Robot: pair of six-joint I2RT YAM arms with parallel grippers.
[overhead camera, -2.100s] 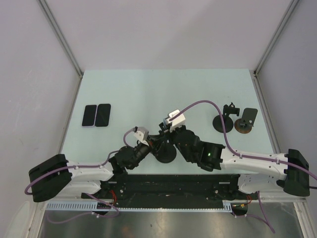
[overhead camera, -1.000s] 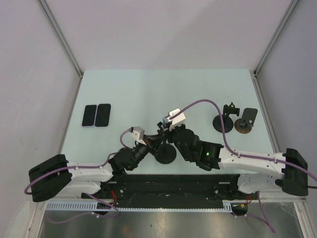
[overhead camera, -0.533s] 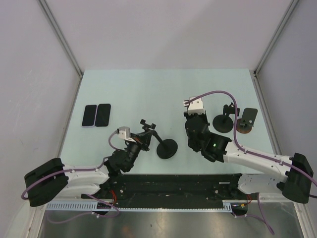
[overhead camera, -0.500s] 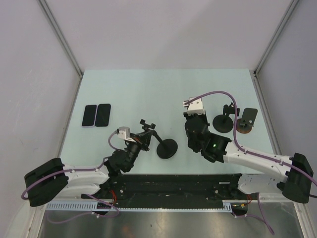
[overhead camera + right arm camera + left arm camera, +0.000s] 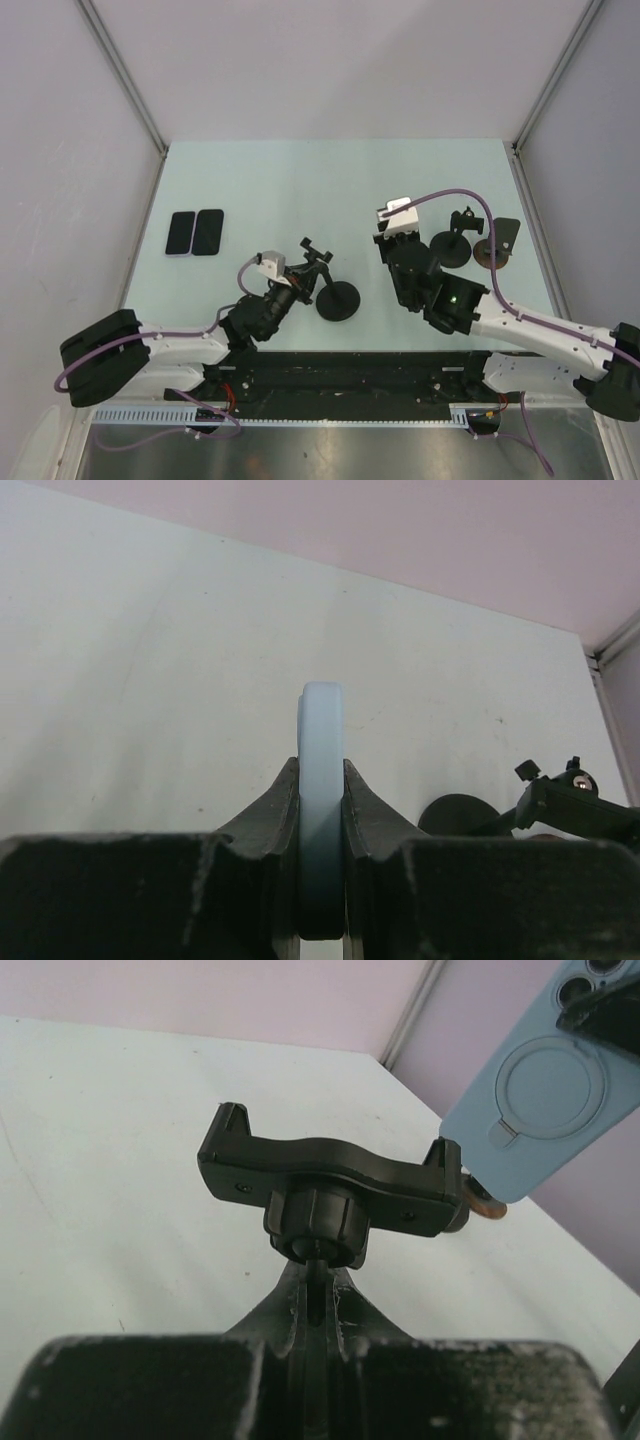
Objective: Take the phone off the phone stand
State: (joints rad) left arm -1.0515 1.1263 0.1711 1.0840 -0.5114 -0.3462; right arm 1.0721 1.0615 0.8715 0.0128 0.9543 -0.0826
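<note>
Near the middle of the worktop's near edge, the stand sits with its cradle empty. The left gripper is clenched on the stand's neck just below the cradle. The phone, in a pale blue case, lies to the right of the cradle and clear of it, pinched edge-on by the right gripper. The grasp appears to be at the camera end, so the long axis runs out from the gripper with the free end towards the stand. The right arm alone carries it, so I judge the removal done and a set-down next. Two other stands near the right edge are to be avoided. No brand or writing can be read; the case back shows only a round ring.
</note>
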